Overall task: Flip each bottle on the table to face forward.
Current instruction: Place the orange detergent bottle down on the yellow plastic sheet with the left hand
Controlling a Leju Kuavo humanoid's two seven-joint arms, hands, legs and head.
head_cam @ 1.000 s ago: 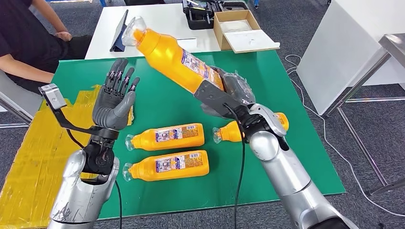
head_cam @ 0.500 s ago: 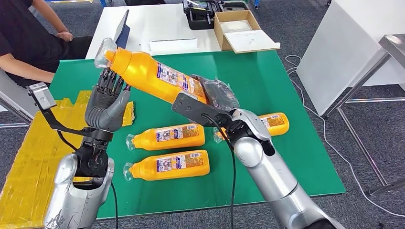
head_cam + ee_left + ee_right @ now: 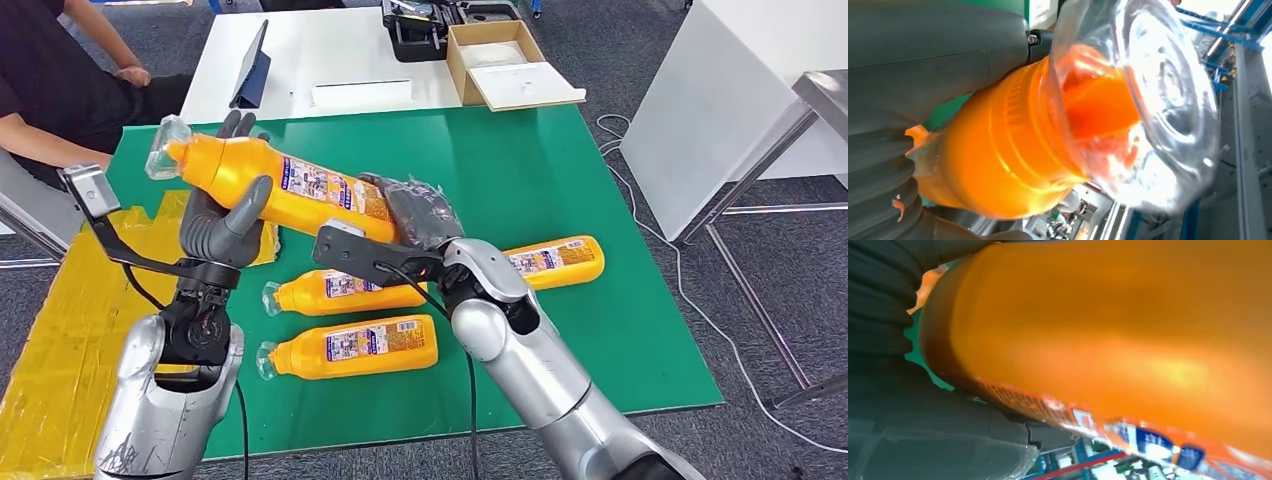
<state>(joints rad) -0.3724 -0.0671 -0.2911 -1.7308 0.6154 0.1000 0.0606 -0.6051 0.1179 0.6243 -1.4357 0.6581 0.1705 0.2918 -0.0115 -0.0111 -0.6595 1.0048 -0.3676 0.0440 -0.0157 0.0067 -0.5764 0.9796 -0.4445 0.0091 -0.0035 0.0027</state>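
An orange bottle with a clear cap hangs tilted above the green table, cap toward the left. My right hand grips its base end. My left hand is open around its neck end, thumb across the front and fingers behind. The left wrist view has the cap and the orange shoulder lying against my left hand. Close up in the right wrist view, the bottle body sits in my right hand. Three more orange bottles lie on the table.
A person sits at the far left. Behind the green table stands a white table with a tablet, a cardboard box and a black case. Yellow tape covers the left side. A white cabinet stands right.
My right arm swung the held bottle left and lower, bringing its neck into my left hand. The left hand stayed open. The lying bottles stayed put.
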